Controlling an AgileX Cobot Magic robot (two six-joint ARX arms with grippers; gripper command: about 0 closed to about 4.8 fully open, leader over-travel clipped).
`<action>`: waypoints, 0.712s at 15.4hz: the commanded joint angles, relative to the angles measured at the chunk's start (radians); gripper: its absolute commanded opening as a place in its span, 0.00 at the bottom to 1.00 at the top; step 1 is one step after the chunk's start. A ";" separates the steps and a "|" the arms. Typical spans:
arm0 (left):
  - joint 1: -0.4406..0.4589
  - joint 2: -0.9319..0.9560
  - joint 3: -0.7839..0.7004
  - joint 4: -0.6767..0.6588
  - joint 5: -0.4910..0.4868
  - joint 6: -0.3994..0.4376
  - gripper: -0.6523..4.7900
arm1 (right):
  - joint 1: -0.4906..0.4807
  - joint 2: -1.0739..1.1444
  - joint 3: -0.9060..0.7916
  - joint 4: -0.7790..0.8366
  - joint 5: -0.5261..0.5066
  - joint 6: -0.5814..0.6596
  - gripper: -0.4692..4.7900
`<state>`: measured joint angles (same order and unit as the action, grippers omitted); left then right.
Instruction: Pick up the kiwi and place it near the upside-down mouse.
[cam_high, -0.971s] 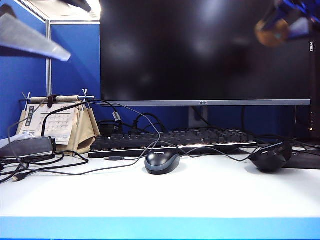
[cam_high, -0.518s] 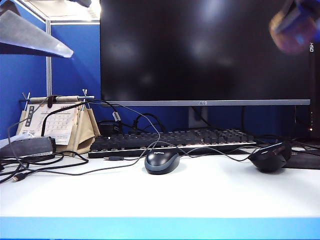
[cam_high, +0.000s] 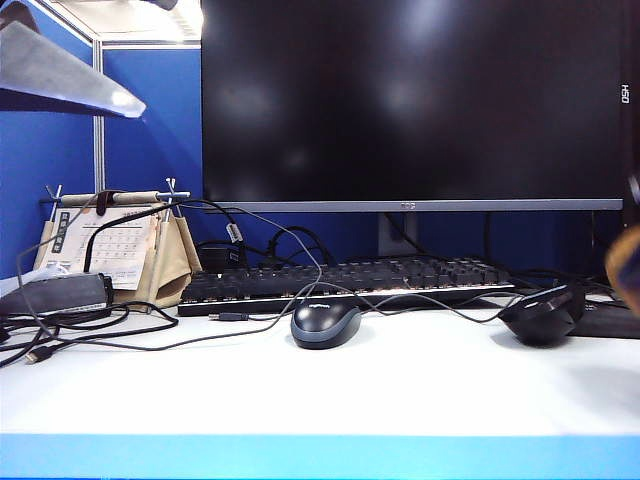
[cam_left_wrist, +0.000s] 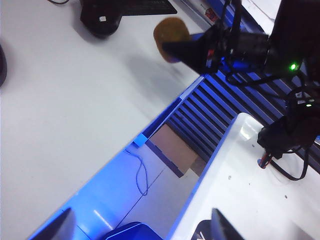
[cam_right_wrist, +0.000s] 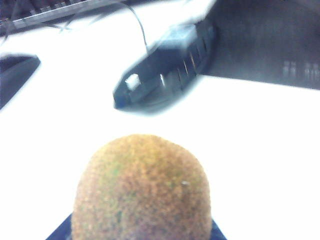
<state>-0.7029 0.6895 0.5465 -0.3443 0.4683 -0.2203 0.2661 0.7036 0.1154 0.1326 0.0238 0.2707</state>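
Dropping from high right, the right tool (cam_left_wrist: 172, 47) clamps the fuzzy golden-brown oval kiwi (cam_right_wrist: 141, 190), soft and bruisable, above the white worktop (cam_high: 400, 390) near the glossy black upside-down mouse (cam_high: 541, 316); the left tool (cam_left_wrist: 140, 227) hangs apart.

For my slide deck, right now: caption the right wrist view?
Right pincer carries the kiwi above the white desk, toward the upside-down mouse.

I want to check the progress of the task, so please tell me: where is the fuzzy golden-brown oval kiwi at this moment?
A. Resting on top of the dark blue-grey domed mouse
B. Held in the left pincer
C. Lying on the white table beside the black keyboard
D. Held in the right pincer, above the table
D: the fuzzy golden-brown oval kiwi sits in the right pincer, raised over the white table near the glossy black upside-down mouse.
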 joint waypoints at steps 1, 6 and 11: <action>0.000 -0.001 0.003 0.008 0.003 0.005 0.77 | 0.000 0.005 -0.002 0.077 -0.001 0.009 0.48; 0.000 -0.001 0.003 0.010 -0.023 0.005 0.77 | 0.000 0.322 -0.001 0.384 -0.112 -0.011 0.48; 0.000 -0.001 0.003 0.009 -0.023 0.003 0.82 | 0.000 0.485 0.000 0.473 -0.159 -0.036 0.48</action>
<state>-0.7029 0.6895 0.5465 -0.3443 0.4442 -0.2176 0.2661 1.1896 0.1127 0.5705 -0.1219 0.2401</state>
